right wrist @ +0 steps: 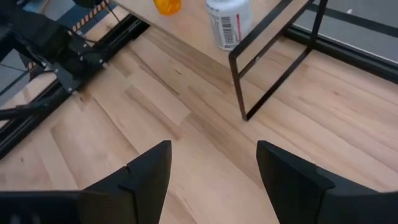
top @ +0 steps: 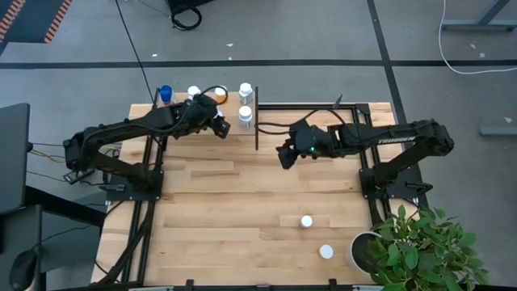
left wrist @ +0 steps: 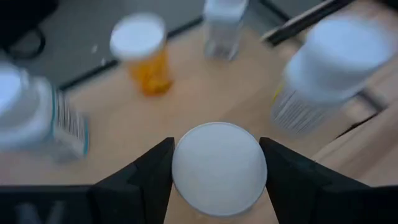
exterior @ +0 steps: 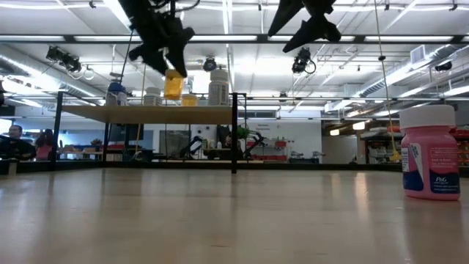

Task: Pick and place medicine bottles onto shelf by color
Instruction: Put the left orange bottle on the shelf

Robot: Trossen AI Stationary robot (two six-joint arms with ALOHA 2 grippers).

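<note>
Holding an orange bottle [exterior: 173, 84] by its upper body, the left gripper [top: 218, 121] hangs over the shelf [exterior: 146, 114] at the upper left of the high view. In the left wrist view we see the fingers [left wrist: 146, 171] closed on either side of the bottle's round white cap [left wrist: 219, 168], with no gap showing. In the low view the orange body hangs below the jaws, clear of the board.

On the shelf we count a blue bottle [top: 166, 94], a white-capped bottle [top: 194, 93], another orange bottle [left wrist: 144, 53] and two white bottles [top: 245, 89] [top: 245, 118] near the right-hand edge. Two more bottles stand on the table at the lower right of the high view [top: 306, 221] [top: 325, 251]; a pink one [exterior: 431, 152] fills the right of the low view.

The right gripper [top: 284, 155] waits above bare table, right of the shelf's black post, its fingers apart and holding nothing.

We judge the bottles light, rigid and smooth-walled, so they may slip or tip easily. A hold across the body just under the cap, with the bottle kept upright, seems best to us, and it should be set down beside its orange match.
</note>
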